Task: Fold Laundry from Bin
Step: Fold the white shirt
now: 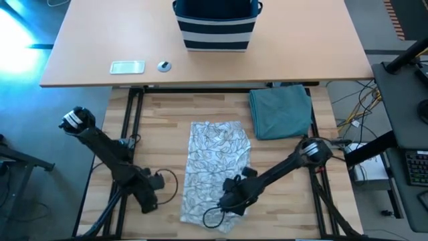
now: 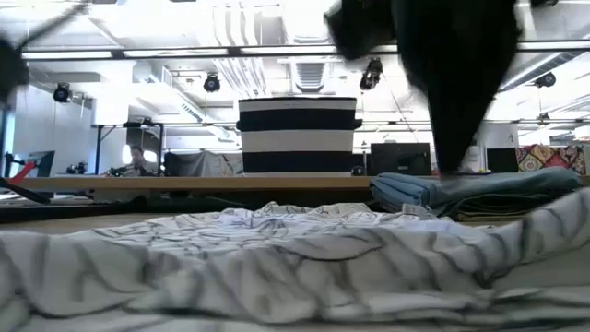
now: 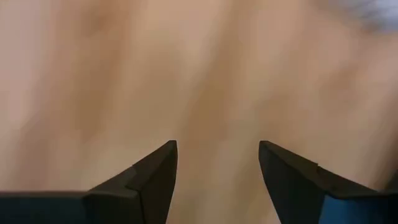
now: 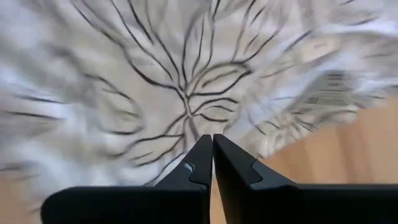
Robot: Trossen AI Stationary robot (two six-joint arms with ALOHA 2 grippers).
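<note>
Pale butcher-block wood [image 1: 167,127] forms the work surface, its planks running side to side within a dark metal frame. Grey-white patterned garment [image 1: 215,171]: soft cloth printed with dark branching leaf veins, laid as a rumpled, roughly oblong panel down the middle of the surface; in the low view its creased folds fill the foreground. Teal-green garment [image 1: 281,111]: folded into a flat, near-square stack at the far right corner, just beside the patterned cloth but apart from it. Bin [image 1: 216,25]: soft-sided navy fabric with white horizontal bands, standing on a separate tan tabletop [image 1: 87,47] beyond; its inside looks dark and what it holds cannot be told. A small clear flat packet [image 1: 127,66] and a round disc [image 1: 164,65] lie near that tabletop's front edge. Right gripper [image 4: 212,155]: over the near right part of the patterned garment, fingers pressed together with no cloth between them. Left gripper [image 3: 217,168]: over bare wood left of the garment, fingers spread apart, holding nothing.
</note>
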